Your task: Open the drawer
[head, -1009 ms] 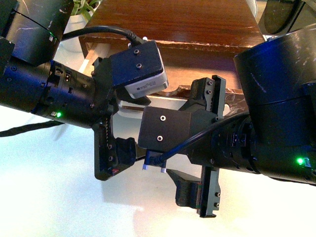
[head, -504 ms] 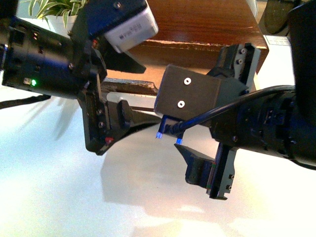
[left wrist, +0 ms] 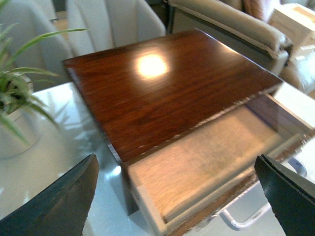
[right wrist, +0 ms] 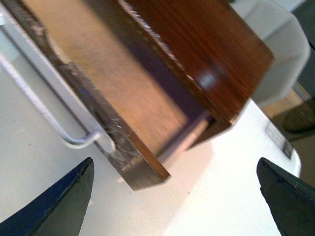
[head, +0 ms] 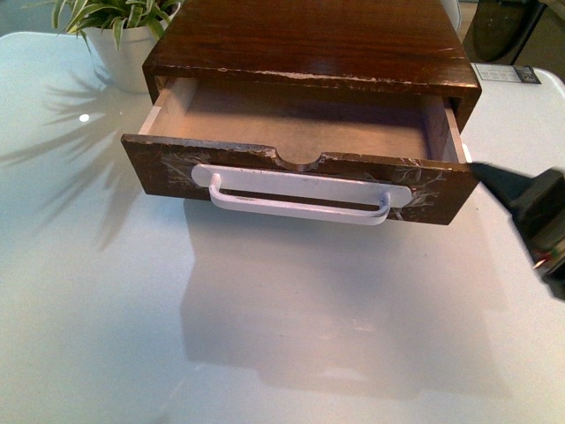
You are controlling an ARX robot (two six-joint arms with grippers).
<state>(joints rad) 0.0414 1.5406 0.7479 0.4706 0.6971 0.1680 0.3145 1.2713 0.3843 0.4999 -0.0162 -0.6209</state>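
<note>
The drawer [head: 300, 177] stands pulled out of its dark-brown wooden case [head: 309, 40], with its pale interior [head: 300, 115] bare. Its scuffed front carries a long white bar handle [head: 296, 199] below a half-round notch. My left gripper [left wrist: 175, 159] is open in front of the drawer [left wrist: 206, 157], facing it, holding nothing; the handle [left wrist: 246, 219] shows below it. My right gripper [right wrist: 174, 161] is open over the table beside the drawer's right front corner [right wrist: 133, 167], clear of the handle [right wrist: 49, 108]. Only a dark part of my right arm [head: 540, 216] shows in the front view.
A potted plant [head: 124, 35] stands on the white table [head: 265, 336] left of the case. A small label [head: 505, 72] lies at the back right. Grey chairs [left wrist: 113, 22] and a sofa [left wrist: 231, 19] stand beyond the table.
Both arms have drawn back out of the front view, the left one entirely. The drawer, hidden behind them before, now shows pulled out.
</note>
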